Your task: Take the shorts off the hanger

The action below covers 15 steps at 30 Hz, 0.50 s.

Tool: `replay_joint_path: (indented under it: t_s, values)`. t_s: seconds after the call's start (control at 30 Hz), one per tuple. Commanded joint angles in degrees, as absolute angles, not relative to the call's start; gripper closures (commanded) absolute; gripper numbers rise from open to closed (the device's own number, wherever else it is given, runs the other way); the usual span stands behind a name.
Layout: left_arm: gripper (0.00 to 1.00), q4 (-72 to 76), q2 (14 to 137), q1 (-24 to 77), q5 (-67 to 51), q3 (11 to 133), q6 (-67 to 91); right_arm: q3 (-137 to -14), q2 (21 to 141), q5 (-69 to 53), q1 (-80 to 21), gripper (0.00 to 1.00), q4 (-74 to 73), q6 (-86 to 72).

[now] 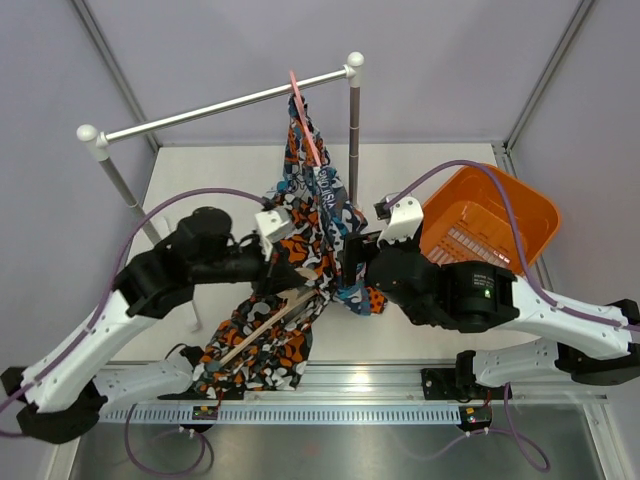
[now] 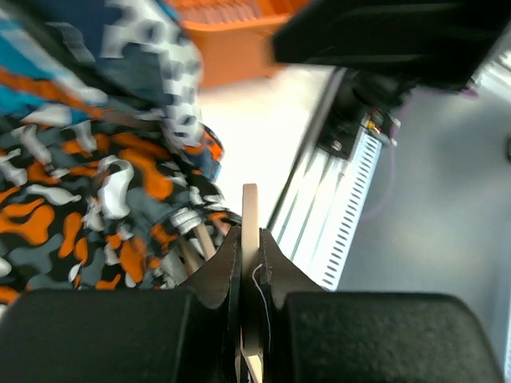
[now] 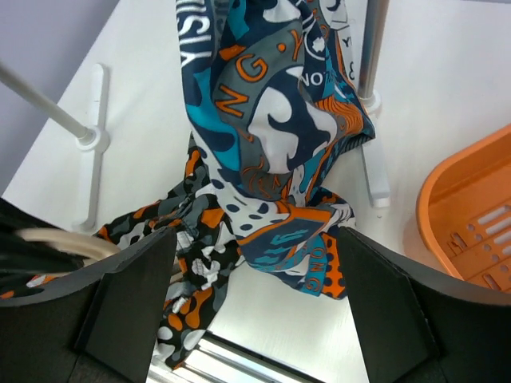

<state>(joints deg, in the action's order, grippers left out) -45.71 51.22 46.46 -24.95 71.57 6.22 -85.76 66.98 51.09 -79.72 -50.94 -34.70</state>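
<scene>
Left fingers [image 2: 215, 271] pinch wooden hanger [image 2: 250, 215]; right fingers [image 3: 128, 295] gape empty near blue shorts [image 3: 271, 120] lettered "NG".

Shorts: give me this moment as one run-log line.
left tool shut on wooden hanger | camo shorts bunched against it | right tool open, facing blue print shorts

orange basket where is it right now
In the top view the orange basket sits on the right side, just beyond the right arm and to the right of the rack's upright post.
</scene>
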Motion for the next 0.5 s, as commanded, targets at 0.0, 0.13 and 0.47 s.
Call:
replay_joint_path:
  t_s: [0.0, 0.13, 0.47]
  values:
    - [1.0, -41.6, 56.8, 53.9, -20.8, 76.9, 6.6, -83.3, 66.2, 55.0, -79.8, 0.1, -53.8, -38.9]
    - [1.0, -42.7, 61.9, 58.4, -17.6, 84.1, 5.4, -81.9, 63.9, 55.4, -79.7, 0.1, -56.2, -41.1]
    - [1.0, -46.1, 66.7, 58.7, -4.4, 102.9, 4.8, -81.0, 63.3, 52.9, -79.8, 0.1, -57.1, -40.6]
